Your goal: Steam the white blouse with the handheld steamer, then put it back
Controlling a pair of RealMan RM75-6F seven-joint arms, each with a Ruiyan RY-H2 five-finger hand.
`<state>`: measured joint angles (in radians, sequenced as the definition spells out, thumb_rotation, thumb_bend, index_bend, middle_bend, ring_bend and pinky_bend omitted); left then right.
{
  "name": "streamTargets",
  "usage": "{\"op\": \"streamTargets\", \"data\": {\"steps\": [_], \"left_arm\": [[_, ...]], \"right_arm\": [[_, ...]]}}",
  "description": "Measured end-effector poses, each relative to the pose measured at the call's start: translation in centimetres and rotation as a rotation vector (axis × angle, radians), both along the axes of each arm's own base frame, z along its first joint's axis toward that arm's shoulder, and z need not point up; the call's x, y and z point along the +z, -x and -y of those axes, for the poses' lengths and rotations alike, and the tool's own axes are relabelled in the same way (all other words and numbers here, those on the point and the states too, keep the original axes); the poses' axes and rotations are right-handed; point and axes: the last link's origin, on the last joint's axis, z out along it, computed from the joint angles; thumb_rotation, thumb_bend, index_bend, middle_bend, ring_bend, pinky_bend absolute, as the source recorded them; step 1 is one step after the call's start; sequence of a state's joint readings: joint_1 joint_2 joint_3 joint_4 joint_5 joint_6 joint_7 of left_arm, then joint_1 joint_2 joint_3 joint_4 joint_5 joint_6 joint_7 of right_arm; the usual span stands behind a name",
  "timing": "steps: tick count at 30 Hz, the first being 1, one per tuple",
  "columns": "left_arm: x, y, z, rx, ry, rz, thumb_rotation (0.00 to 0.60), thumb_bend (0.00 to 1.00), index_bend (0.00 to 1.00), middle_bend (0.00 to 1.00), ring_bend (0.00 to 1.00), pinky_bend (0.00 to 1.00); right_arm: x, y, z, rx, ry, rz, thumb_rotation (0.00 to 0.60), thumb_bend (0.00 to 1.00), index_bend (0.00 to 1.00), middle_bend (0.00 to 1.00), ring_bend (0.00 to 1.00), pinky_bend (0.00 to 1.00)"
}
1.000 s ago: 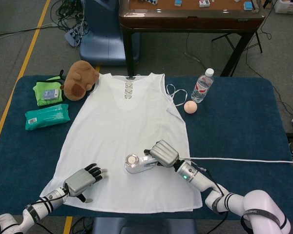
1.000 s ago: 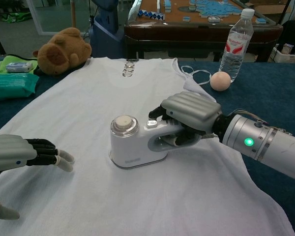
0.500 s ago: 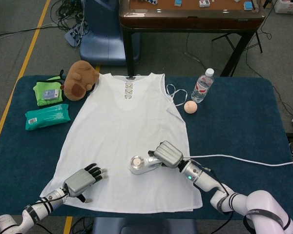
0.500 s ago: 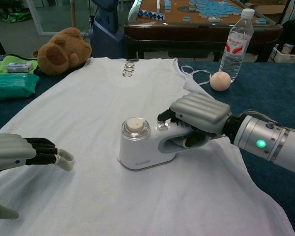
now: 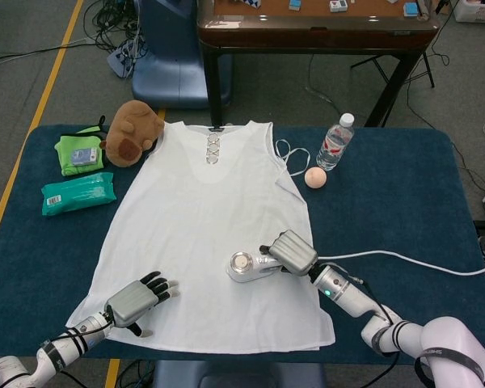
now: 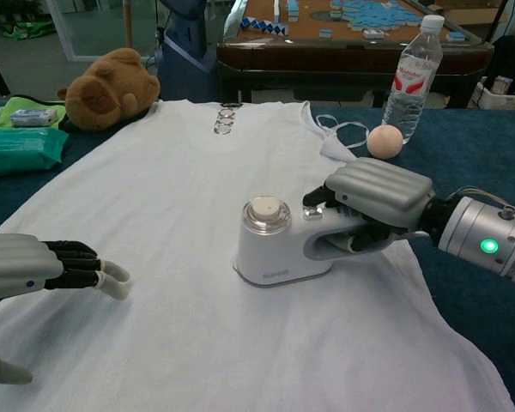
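The white blouse point(image 5: 202, 226) point(image 6: 189, 206) lies flat across the blue table, neckline toward the far side. My right hand point(image 5: 292, 251) point(image 6: 373, 196) grips the handle of the white handheld steamer point(image 5: 247, 266) point(image 6: 275, 249), which sits upright on the blouse near its right hem. The steamer's white cord point(image 5: 412, 260) trails off to the right. My left hand point(image 5: 136, 297) point(image 6: 34, 266) rests on the lower left hem of the blouse with its fingers open, holding nothing.
A brown plush toy point(image 5: 132, 132), green packets point(image 5: 78, 192) and a green pouch point(image 5: 79, 153) lie at the left. A water bottle point(image 5: 335, 142) and a peach ball point(image 5: 314, 178) stand right of the blouse. A wooden table point(image 5: 315, 24) stands beyond.
My right hand has slid the steamer to the right across the blouse toward its right edge. The left hand has stayed put.
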<state>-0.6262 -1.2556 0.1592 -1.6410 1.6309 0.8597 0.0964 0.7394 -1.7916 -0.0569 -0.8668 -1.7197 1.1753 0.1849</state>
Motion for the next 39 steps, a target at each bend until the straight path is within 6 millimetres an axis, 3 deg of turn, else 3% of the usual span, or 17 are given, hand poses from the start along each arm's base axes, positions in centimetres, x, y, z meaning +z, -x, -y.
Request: {"op": "streamTargets", "data": {"steps": [11, 23, 39], "left_arm": [[0.2, 0.1, 0.1, 0.000, -0.006, 0.001, 0.506, 0.14, 0.12, 0.05, 0.08, 0.00], [0.3, 0.2, 0.2, -0.002, -0.002, -0.002, 0.506, 0.14, 0.12, 0.05, 0.08, 0.00], [0.2, 0.1, 0.2, 0.000, -0.001, -0.003, 0.507, 0.14, 0.12, 0.05, 0.08, 0.00]], "right_arm": [[-1.3, -1.1, -2.6, 0.076, -0.089, 0.015, 0.600, 0.49, 0.93, 0.86, 0.77, 0.69], [-0.5, 0.2, -4.9, 0.110, -0.159, -0.013, 0.600, 0.49, 0.93, 0.86, 0.77, 0.69], [-0.8, -1.1, -1.7, 0.106, -0.058, 0.001, 0.600, 0.49, 0.93, 0.86, 0.77, 0.69]]}}
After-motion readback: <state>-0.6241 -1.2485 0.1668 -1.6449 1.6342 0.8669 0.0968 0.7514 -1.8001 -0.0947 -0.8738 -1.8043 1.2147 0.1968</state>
